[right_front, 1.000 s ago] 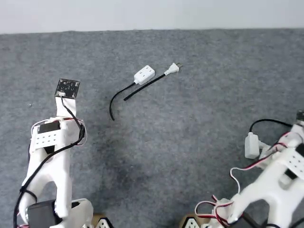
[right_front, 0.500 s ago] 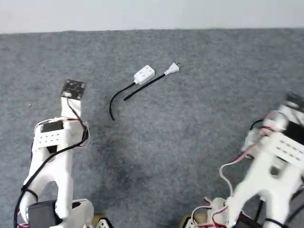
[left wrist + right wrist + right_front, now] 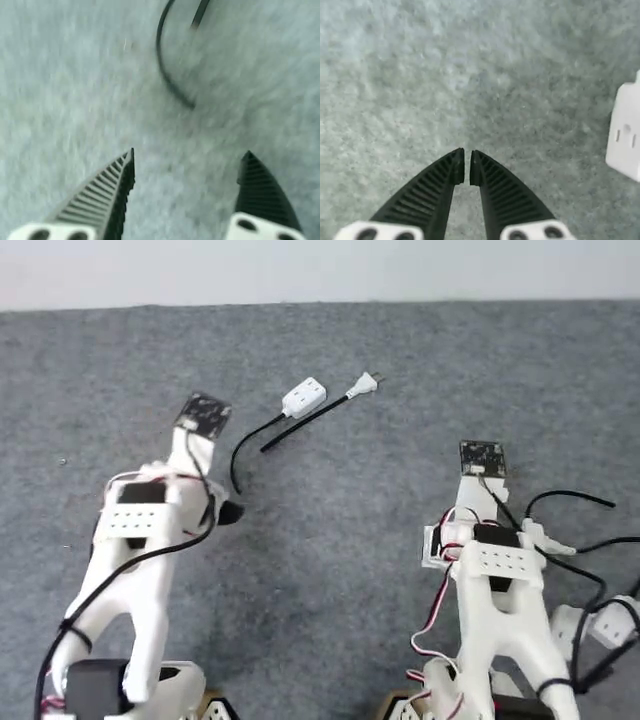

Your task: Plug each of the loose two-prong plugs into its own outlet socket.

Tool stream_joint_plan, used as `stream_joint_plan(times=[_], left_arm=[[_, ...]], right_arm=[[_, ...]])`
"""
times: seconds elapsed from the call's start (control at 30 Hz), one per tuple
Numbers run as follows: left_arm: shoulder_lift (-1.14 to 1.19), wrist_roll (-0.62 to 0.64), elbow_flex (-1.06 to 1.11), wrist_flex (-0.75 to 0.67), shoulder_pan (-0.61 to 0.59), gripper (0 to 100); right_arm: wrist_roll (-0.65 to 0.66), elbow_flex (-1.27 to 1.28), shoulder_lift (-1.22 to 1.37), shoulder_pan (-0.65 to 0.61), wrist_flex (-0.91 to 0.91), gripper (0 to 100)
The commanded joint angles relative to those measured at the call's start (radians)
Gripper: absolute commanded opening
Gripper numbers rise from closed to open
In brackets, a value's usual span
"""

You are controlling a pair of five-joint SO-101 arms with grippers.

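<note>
White outlet socket [image 3: 304, 397], white two-prong plug [image 3: 363, 385], black cords [image 3: 300, 426]

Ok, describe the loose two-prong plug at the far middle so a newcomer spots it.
On the grey carpet, look to the far middle, where two white pieces on black cords lie close together. The plug is the smaller, right-hand one, tipped with two prongs, unlike the blocky outlet socket.
</note>
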Motion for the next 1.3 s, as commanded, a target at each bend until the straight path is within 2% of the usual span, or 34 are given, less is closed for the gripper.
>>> stream_joint_plan(times=[0.0, 0.13, 0.43, 0.6, 0.77, 1.13, 1.27], left_arm=[[0.064, -0.055, -0.125, -0.041, 0.072, 33], [0.281, -0.063, -0.337, -0.015, 0.091, 33], [0.784, -0.068, -0.964, 0.209, 0.034, 33], [0.982, -0.069, -1.175, 0.244, 0.02, 33], [1.077, -0.068, -1.257, 0.272, 0.015, 30], [1.123, -0.068, -1.247, 0.23, 0.038, 2], [1.115, -0.068, -1.248, 0.235, 0.04, 1]], right_arm=[[0.012, -0.006, -0.025, -0.012, -0.022, 2.0], [0.014, -0.006, -0.025, -0.012, -0.024, 2.0], [0.014, -0.008, -0.025, -0.013, -0.031, 2.0], [0.014, -0.006, -0.025, -0.039, -0.041, 2.0], [0.014, -0.005, -0.025, -0.056, -0.045, 2.0], [0.014, -0.003, -0.025, -0.056, -0.045, 2.0], [0.014, -0.002, -0.025, -0.054, -0.045, 2.0]])
